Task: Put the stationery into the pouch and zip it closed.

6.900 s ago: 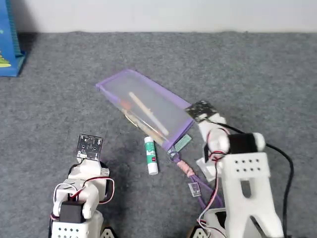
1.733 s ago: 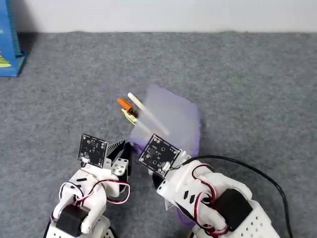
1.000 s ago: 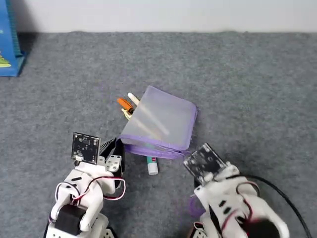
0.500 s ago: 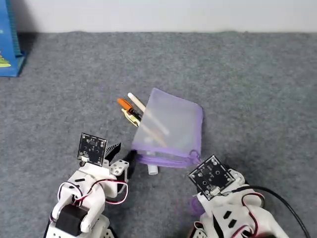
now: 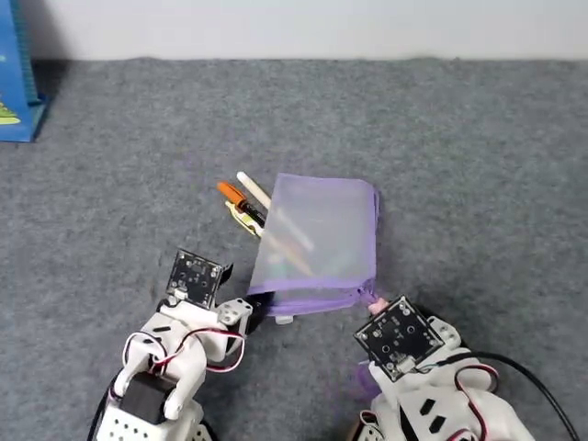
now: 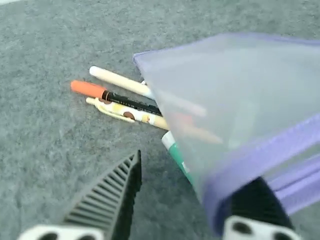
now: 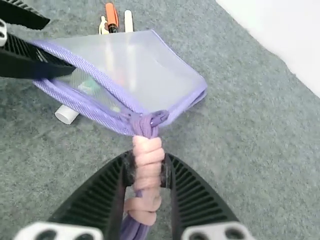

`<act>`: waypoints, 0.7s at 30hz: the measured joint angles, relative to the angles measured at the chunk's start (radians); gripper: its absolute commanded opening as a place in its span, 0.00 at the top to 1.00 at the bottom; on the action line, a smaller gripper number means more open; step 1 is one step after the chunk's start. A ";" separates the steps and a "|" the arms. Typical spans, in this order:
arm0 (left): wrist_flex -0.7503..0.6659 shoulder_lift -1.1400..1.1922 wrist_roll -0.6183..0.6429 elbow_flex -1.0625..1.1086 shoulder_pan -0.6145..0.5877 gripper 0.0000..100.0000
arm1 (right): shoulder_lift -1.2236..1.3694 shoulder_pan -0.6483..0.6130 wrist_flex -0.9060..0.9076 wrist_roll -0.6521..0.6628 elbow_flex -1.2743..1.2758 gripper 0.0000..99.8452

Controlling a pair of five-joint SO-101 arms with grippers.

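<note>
- Two grippers sit at the near, zipped edge of the pouch.
- Right gripper is clamped on the pink zip cord; left gripper gapes, one finger touching a pouch corner.
- Pens and glue stick seem to lie under the pouch, so loading looks undone; next, the left should pinch that corner.

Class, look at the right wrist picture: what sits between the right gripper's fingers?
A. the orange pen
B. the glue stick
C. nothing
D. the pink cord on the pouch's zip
D: the right gripper is closed on the pink cord that hangs from the pouch.
</note>
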 measured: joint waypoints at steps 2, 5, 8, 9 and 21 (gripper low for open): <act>-0.011 0.000 -0.014 0.002 0.000 0.96 | 0.000 0.000 0.000 0.000 0.000 0.99; -0.015 0.000 -0.046 0.003 0.002 0.98 | 0.000 0.000 0.000 0.000 0.000 0.96; -0.015 0.000 -0.069 -0.032 0.002 0.99 | 0.000 0.000 0.000 0.000 0.000 0.87; -0.015 0.000 -0.074 -0.049 0.002 0.99 | 0.000 0.000 0.000 -0.002 0.000 0.83; 0.213 0.000 -0.084 -0.459 -0.193 0.99 | 0.000 0.204 -0.009 -0.144 -0.043 0.70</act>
